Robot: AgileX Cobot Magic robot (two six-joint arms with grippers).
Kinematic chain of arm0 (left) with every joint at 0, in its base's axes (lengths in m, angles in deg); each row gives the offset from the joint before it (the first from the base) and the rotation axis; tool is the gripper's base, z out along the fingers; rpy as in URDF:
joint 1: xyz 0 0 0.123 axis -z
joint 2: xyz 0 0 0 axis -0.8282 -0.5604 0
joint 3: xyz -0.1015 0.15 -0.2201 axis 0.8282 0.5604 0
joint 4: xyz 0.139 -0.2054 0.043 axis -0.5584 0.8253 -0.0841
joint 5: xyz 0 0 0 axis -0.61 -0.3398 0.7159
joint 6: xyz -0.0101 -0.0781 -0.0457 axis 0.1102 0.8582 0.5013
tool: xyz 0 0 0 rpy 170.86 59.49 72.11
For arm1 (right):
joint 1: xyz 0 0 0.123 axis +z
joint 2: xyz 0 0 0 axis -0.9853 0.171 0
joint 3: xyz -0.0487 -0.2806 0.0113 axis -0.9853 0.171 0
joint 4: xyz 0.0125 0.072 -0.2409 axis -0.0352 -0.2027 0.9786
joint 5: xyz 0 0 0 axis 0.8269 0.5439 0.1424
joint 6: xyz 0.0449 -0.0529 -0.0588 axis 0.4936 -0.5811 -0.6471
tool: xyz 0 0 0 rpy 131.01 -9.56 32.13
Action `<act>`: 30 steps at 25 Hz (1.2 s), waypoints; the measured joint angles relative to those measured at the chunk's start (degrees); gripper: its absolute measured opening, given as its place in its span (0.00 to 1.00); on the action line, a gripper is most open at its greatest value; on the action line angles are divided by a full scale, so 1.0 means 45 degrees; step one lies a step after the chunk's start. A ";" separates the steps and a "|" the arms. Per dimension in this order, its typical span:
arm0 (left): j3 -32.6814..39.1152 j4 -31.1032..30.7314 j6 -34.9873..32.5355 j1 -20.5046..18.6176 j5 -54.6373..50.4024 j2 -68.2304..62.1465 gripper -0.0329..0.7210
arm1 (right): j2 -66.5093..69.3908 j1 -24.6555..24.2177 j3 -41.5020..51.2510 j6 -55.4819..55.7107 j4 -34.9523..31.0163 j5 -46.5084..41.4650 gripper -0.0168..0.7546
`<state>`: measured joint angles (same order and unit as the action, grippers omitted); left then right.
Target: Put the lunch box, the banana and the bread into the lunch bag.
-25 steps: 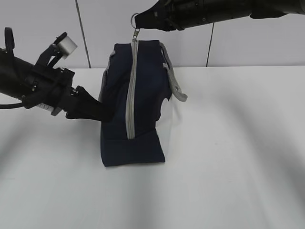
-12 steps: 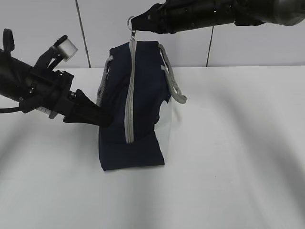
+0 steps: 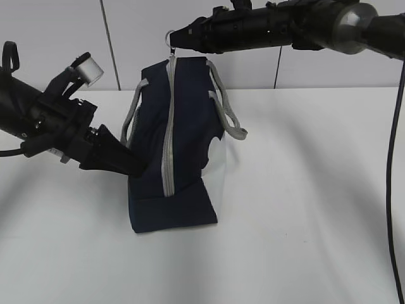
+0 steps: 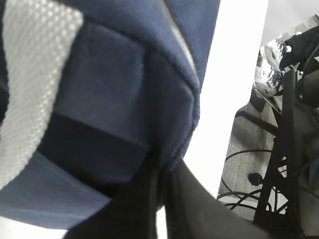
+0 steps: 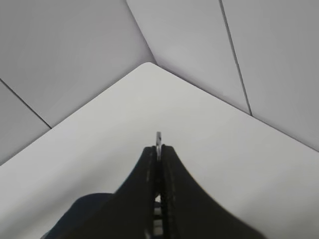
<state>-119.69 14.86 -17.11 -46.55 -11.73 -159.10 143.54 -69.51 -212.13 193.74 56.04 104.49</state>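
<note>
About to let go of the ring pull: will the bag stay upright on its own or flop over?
Probably flops some. The bag is soft fabric, already leaning and creased where the left gripper pinches its side. Its top looks held up by the right gripper on the ring pull. The narrow base and loose handles suggest it could tip.

Worktop [image 3: 304, 209]: plain white, matte, spanning the whole exterior view, its far edge meeting a pale grey panelled wall. Soft shadows lie across its surface.

Resting on it: one bag [image 3: 190, 126], navy fabric, standing on its narrow end left of centre, leaning slightly. Grey zipper running up the facing side, grey webbing handles hanging to either side, white panel on its right.
</note>
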 joint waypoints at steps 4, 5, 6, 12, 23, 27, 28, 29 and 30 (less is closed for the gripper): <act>0.0000 -0.0115 0.0000 0.0000 -0.0029 0.0000 0.05 | 0.0617 0.0000 -0.0941 0.0719 -0.0054 0.0000 0.00; 0.0000 -0.0201 0.0000 0.0000 -0.0029 0.0000 0.05 | 0.0767 0.0000 -0.1136 0.0972 -0.0054 0.0029 0.00; 0.0000 -0.0359 0.0086 0.0000 -0.0029 0.0014 0.05 | 0.0852 0.0000 -0.1219 0.1185 -0.0054 0.0059 0.00; 0.0000 -0.1295 0.0815 0.0000 -0.0041 0.0162 0.05 | 0.0986 0.0000 -0.1425 0.1659 -0.0054 0.0294 0.00; 0.0012 -0.0375 0.1221 0.0000 -0.0287 0.0471 0.08 | 0.1032 -0.0050 -0.1773 0.1971 0.0087 0.1286 0.00; 0.0012 0.0313 0.1521 0.0000 -0.0325 0.0896 0.22 | 0.1032 -0.0079 -0.1851 0.2388 0.0946 0.1575 0.00; 0.0012 0.0381 0.1675 0.0000 -0.0258 0.1047 0.28 | 0.1032 -0.0079 -0.1851 0.2499 0.1175 0.1584 0.00; 0.0012 0.0414 0.1817 -0.0013 -0.0212 0.1140 0.32 | 0.1032 -0.0079 -0.1851 0.2565 0.1403 0.1604 0.00; 0.0012 0.0430 0.1933 -0.0039 -0.0170 0.1261 0.38 | 0.1032 -0.0079 -0.1851 0.2582 0.1528 0.1635 0.00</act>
<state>-119.64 16.80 -8.41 -46.72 -12.49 -153.43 148.19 -69.87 -220.46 205.36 62.92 111.85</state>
